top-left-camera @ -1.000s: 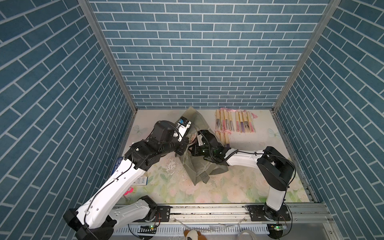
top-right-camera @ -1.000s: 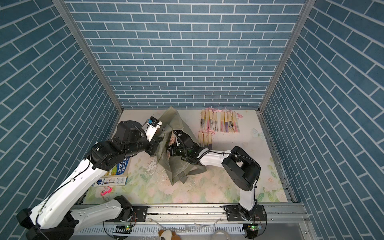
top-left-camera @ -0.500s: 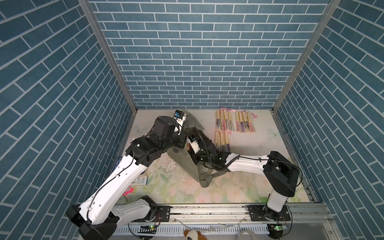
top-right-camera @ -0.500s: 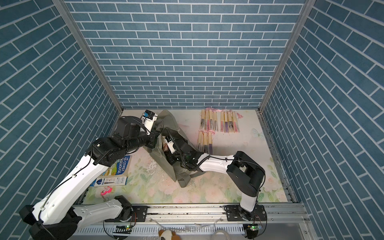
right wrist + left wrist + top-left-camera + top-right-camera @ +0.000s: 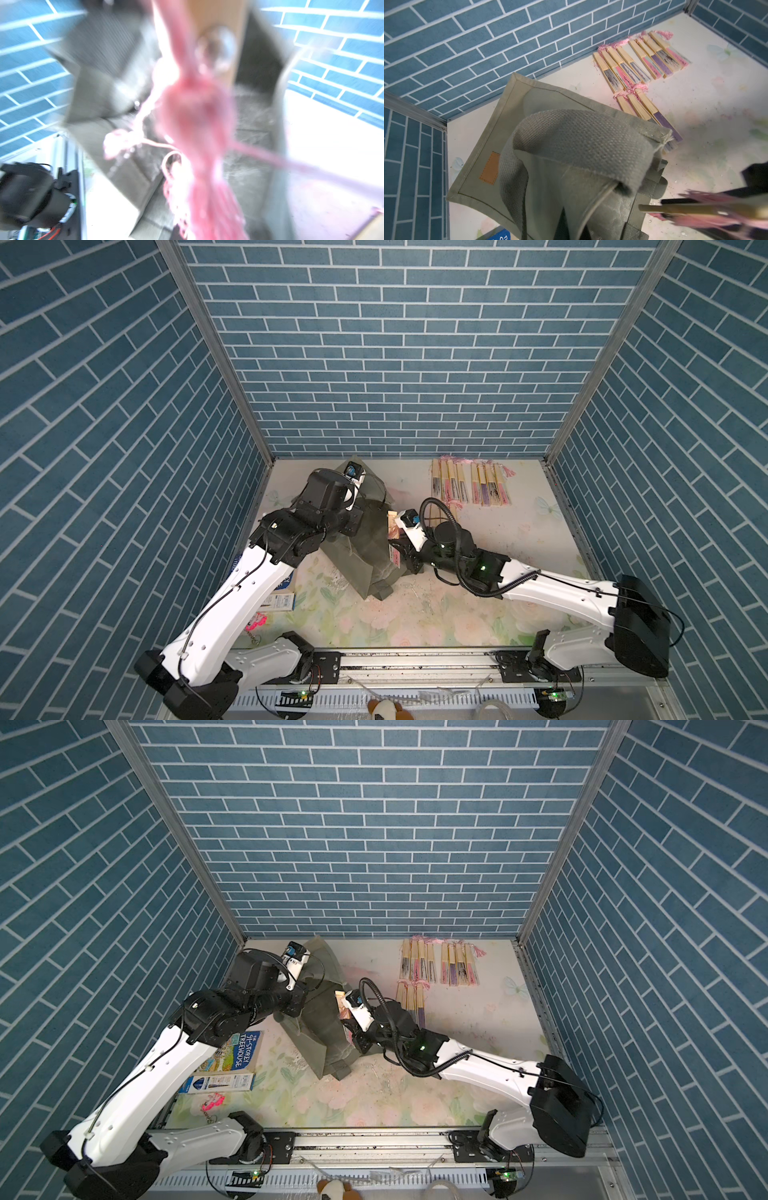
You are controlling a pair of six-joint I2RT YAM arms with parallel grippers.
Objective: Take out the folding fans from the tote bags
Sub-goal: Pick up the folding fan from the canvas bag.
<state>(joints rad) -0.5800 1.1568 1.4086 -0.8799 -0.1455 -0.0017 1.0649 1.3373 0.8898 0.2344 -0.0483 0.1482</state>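
Right pincer (image 5: 398, 549) is clamped narrow on one folding fan (image 5: 392, 526), a slim pale bamboo stick with pink pleats and a loose pink tassel. The fan sits at the bag mouth. The right wrist view is blurred, with tassel and stick up close.

Left pincer (image 5: 354, 526) is closed with its fingers hidden against the tote bag (image 5: 370, 556), which it holds propped up off the table. The bag is grey-green soft canvas with stitched edges, and one corner points up toward the back wall. A coarse woven strap (image 5: 581, 141) loops close to the left wrist camera. There's an orange patch (image 5: 489, 168) on the side.

Other fans lie flat and parallel: a back row (image 5: 469, 487) close to the wall and a short row of three (image 5: 409, 998) just beside the right wrist.

The floral table (image 5: 415, 614) has open room in front of the bag and between the fan rows and the right wall. A blue book (image 5: 237, 1052) and a blue box (image 5: 218, 1083) lie under the left arm.
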